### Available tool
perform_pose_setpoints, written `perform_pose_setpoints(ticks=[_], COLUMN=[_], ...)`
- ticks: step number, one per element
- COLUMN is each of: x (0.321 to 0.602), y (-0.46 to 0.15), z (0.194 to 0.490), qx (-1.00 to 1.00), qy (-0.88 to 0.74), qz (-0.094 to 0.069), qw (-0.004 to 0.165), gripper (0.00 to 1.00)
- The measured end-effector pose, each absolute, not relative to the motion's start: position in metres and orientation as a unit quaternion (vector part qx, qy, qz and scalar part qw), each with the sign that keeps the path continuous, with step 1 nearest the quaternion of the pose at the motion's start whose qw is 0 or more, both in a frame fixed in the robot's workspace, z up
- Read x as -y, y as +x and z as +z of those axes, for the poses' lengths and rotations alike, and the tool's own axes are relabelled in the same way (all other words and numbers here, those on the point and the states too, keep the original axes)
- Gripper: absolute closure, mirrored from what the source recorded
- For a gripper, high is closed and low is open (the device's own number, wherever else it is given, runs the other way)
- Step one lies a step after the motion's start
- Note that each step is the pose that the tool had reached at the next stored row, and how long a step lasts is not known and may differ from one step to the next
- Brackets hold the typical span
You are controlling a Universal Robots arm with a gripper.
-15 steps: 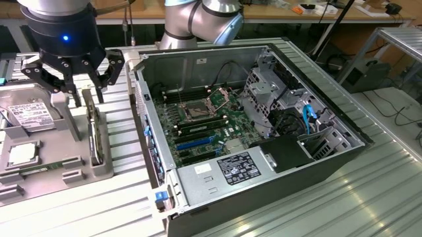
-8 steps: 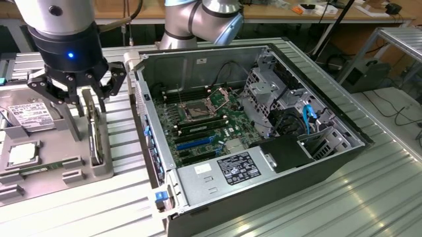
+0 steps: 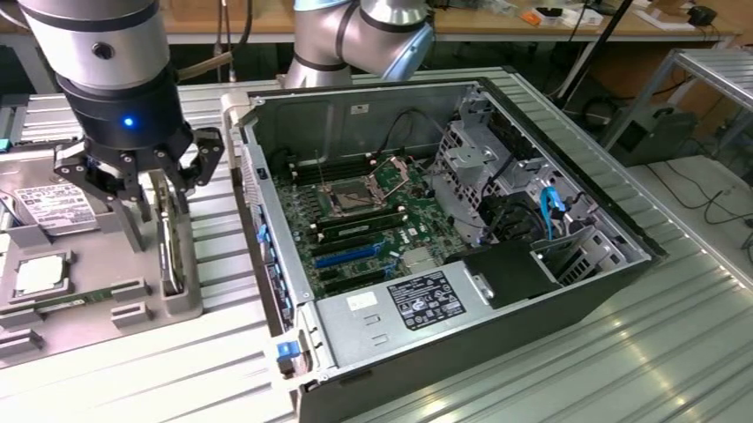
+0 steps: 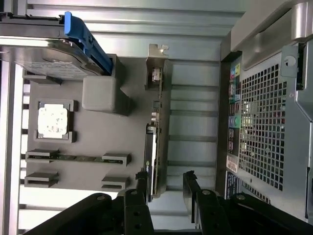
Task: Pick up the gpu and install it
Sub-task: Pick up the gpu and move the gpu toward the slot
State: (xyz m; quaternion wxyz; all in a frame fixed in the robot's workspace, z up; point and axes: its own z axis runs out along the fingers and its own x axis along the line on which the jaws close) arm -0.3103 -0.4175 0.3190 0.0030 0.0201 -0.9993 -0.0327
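Jaws apart, straddling one end of graphics card point(image 4: 157, 147), nothing clamped. One finger point(image 4: 142, 188) just beside card's face, other stands clear. Card up on edge in grey holder point(image 3: 176, 304) on counter point(image 3: 659, 352), beside open computer case point(image 3: 353, 115). Hard drive point(image 3: 59, 211) sits in same holder.

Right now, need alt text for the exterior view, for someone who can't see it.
The arm's open hand straddles the gpu, which stands on edge in a gray parts tray at the exterior view's left. Beside the tray lies an open computer case with its motherboard exposed; a hard drive sits in the tray too.
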Motion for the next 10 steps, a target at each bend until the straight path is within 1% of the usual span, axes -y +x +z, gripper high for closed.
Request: perform_pose_setpoints(ticks=[7,10], x=[0.417,0.411], y=[-0.315,-0.316], z=[0.298,0.291], qx=[0.999,0.999], qy=[0.017,0.015], qz=[-0.033,-0.033], qw=[0.003,0.003], gripper=[0.58,0.58])
